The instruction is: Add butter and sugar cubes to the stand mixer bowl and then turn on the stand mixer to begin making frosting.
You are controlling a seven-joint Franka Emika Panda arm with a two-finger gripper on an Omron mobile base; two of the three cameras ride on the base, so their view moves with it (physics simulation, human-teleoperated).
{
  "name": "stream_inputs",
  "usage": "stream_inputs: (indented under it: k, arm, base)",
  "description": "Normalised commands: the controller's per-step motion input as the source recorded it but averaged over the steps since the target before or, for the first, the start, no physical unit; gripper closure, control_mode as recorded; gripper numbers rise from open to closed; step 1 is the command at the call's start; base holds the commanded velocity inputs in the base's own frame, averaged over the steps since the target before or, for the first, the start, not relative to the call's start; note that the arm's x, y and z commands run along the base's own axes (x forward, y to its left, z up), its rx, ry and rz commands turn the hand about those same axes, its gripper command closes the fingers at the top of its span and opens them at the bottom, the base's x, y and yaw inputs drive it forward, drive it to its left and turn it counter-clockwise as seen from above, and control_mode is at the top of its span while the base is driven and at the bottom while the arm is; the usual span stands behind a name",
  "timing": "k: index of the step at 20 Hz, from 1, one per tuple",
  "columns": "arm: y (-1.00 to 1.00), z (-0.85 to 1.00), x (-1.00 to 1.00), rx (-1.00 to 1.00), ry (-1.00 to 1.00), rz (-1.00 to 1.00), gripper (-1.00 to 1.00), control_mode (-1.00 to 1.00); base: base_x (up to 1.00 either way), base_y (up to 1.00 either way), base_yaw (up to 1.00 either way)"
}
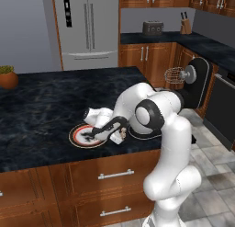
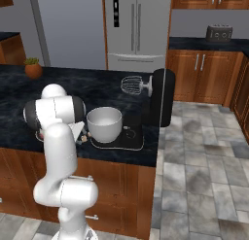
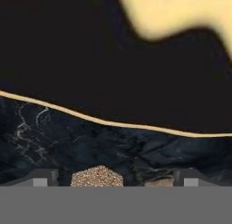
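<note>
My gripper [image 1: 120, 135] [image 2: 83, 136] is down at the counter, just right of the red-rimmed plate [image 1: 79, 139], and it is open. In the hand view a speckled beige sugar cube [image 3: 96, 177] lies on the dark counter between the two finger tips [image 3: 43, 177], nearer the left one. A second brownish lump [image 3: 158, 182] sits by the right tip. The white-grey stand mixer bowl [image 2: 103, 123] stands on the black stand mixer [image 2: 160, 100] [image 1: 198, 81], right of the gripper, with the head tilted up and the whisk [image 2: 131, 84] clear. The butter is hidden.
The island's front edge runs just below the gripper. A potted plant [image 1: 8, 77] [image 2: 33, 67] stands at the far left of the counter. A fridge [image 1: 87, 26], a toaster [image 1: 153, 27] and a knife block [image 1: 185, 24] are at the back. My own arm covers the bowl in the left base view.
</note>
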Motion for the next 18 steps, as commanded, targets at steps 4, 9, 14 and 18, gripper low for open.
stream_inputs:
  k: [4,9,14,18]
  arm:
    - [-0.35,-0.05,0.0,0.0,0.0,0.0,-1.0,-1.0]
    - [-0.29,-0.12,0.0,0.0,0.0,0.0,1.0,-1.0]
    - [0.0,-0.05,-0.02,0.0,0.0,0.01,1.0,-1.0]
    - [0.2,0.23,-0.15,0.0,-0.05,0.01,1.0,-1.0]
  base:
    - [0.0,0.0,0.0]
    - [0.0,0.0,0.0]
    - [0.0,0.0,0.0]
    - [0.0,0.0,0.0]
